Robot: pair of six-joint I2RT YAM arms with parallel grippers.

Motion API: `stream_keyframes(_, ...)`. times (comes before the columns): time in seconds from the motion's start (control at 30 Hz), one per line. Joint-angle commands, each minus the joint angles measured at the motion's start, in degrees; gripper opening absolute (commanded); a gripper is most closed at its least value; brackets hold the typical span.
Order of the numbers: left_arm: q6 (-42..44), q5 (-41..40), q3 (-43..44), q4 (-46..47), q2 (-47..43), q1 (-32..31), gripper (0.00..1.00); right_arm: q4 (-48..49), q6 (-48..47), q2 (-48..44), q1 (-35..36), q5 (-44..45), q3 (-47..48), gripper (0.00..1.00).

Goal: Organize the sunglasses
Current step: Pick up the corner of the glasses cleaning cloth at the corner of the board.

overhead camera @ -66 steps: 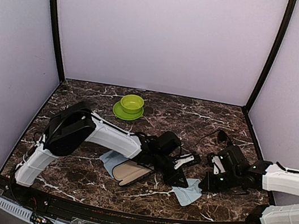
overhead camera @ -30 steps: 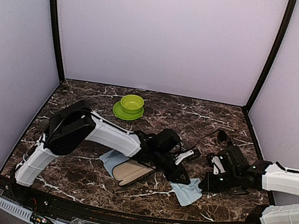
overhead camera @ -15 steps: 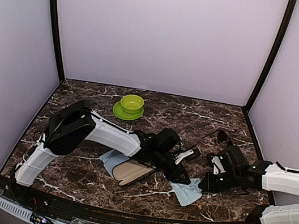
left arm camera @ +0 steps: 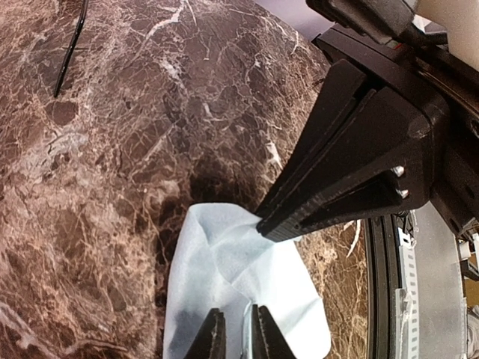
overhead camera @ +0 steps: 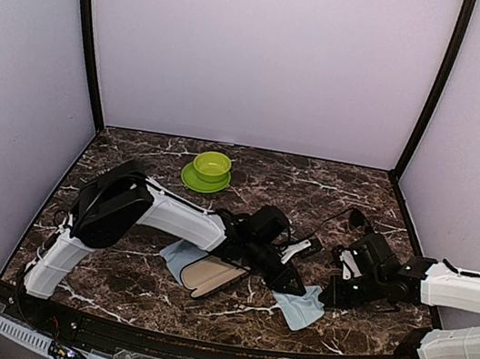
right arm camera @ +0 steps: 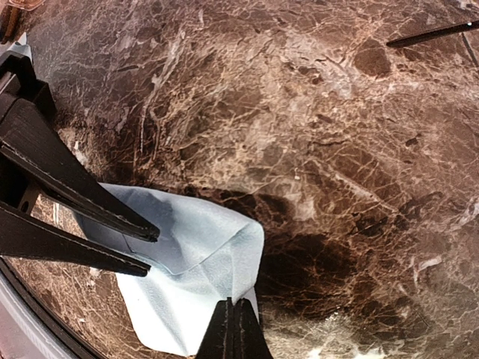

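My right gripper (right arm camera: 235, 329) is pressed fully closed, pinching the edge of a thin, pale blue cloth (right arm camera: 187, 284) at the bottom of its wrist view. My left gripper (left arm camera: 236, 336) stands a narrow slit apart, tips down on the same soft, creased cloth; whether it pinches a fold I cannot tell. The cloth lies on a glossy brown marble table (right arm camera: 314, 112) veined with white. The sunglasses (overhead camera: 355, 220), a small dark wire-thin shape, lie at middle right of the overhead view, just above my right gripper and apart from the cloth.
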Motion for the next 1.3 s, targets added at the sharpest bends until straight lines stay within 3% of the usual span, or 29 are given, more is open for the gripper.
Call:
stream_keyframes(0.0,0.1,1.4,-0.3,1.0,0.0,0.0,0.15,1.5,-0.4,0.1,-0.4,-0.3,-0.7,0.0)
stream_keyframes(1.27,-2.7,1.7,0.2,2.2,1.2,0.1,0.2,1.6,-0.6,0.5,-0.4,-0.7,-0.8,0.0)
